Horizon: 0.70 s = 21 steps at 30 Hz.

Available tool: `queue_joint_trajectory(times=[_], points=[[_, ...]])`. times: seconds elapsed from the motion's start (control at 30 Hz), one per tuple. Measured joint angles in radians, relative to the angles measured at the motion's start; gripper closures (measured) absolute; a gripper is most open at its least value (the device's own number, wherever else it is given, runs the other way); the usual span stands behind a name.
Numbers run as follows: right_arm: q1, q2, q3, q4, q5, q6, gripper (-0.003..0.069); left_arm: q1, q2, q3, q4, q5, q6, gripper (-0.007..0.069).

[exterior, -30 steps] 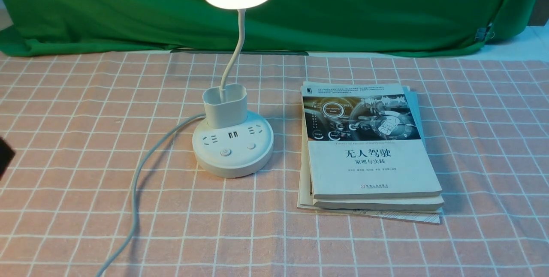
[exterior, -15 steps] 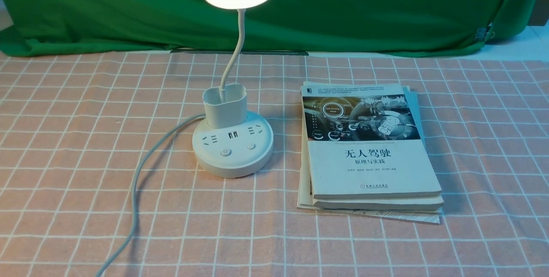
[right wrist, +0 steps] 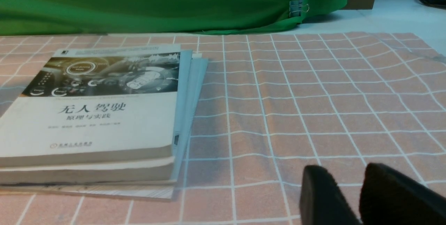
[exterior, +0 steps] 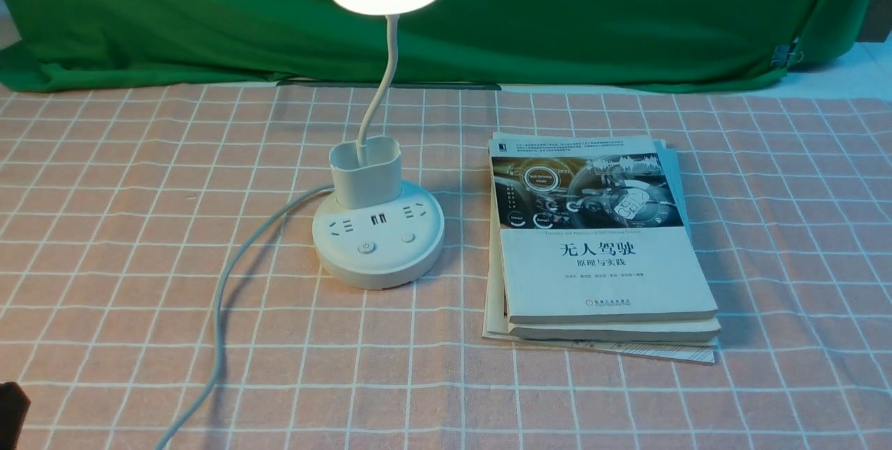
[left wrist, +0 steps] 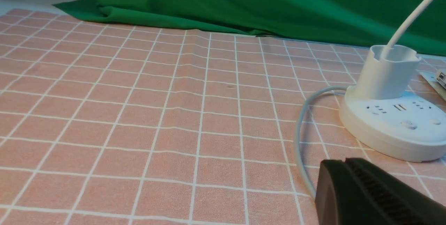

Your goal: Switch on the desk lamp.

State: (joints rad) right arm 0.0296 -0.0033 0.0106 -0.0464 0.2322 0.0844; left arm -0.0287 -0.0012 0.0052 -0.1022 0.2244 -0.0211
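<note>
Light is shining from the desk lamp (exterior: 380,276), which is standing on the surface (exterior: 446,394) with the books (exterior: 606,283) lying to its right. The left end effector (left wrist: 345,160), out of the front view a moment ago, is now showing at that view's near corner, left of the lamp; its fingers are meeting, gripping nothing. The lamp is staying lit, so the task is probably finished and the arm is likely retreating. The right end effector (right wrist: 343,167) is standing partly open, holding nothing. The lamp's cup holder (exterior: 367,185) is showing only the neck (exterior: 391,46) at its mouth; its bottom is hiding from view.
</note>
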Motion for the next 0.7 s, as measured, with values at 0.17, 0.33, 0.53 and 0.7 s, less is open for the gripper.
queue_joint_trajectory(times=[0.17, 0.33, 0.53, 0.7], points=[[0.0, 0.0, 0.0, 0.0, 0.0, 0.0, 0.0418, -0.005, 0.0, 0.0, 0.003, -0.002, 0.0, 0.0603], [0.0, 0.0, 0.0, 0.0, 0.0, -0.001, 0.0419, -0.005, -0.001, 0.0, 0.019, -0.004, 0.0, 0.0603], [0.0, 0.0, 0.0, 0.0, 0.0, -0.001, 0.0419, -0.005, -0.001, 0.0, 0.019, -0.004, 0.0, 0.0603], [0.0, 0.0, 0.0, 0.0, 0.0, 0.0, 0.0419, -0.005, -0.001, 0.0, 0.02, -0.004, 0.0, 0.0603]])
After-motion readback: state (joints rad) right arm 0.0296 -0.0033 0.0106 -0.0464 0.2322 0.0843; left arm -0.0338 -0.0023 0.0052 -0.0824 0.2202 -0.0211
